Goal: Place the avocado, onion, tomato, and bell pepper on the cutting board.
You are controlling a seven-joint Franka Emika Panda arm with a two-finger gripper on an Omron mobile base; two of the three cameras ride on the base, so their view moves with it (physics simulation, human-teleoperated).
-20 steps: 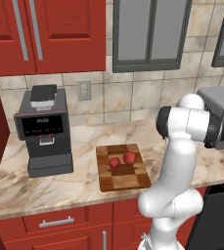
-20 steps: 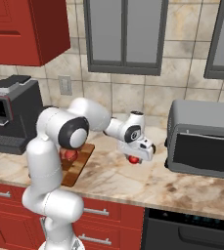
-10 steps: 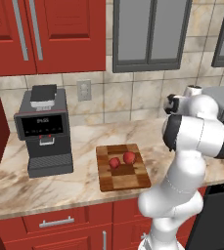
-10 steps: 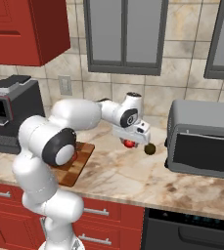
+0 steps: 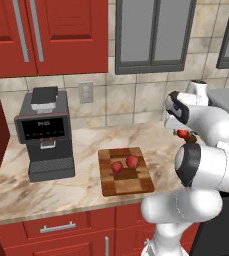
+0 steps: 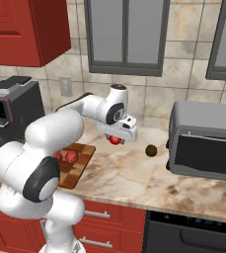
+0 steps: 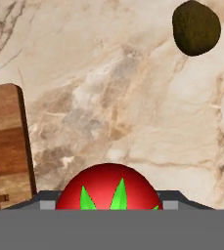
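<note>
Right base view: beige marble counter [image 6: 134, 178] over red drawers. One checkered cutting board [image 6: 77, 163] carries two plain red round vegetables [image 6: 71, 156]. Beyond it the gripper [image 6: 118, 140] is clamped on the one tomato [image 6: 115, 140] — lifted above the counter. One avocado [image 6: 151, 150] lies beside the toaster oven [image 6: 203, 141]; tiled wall behind.

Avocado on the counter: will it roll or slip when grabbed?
The avocado looks rounded, slightly lumpy, sitting loose on the marble counter, so a nudge would probably roll it. Its dull skin suggests decent grip, but the curved sides could squirt out of an off-center pinch.
</note>
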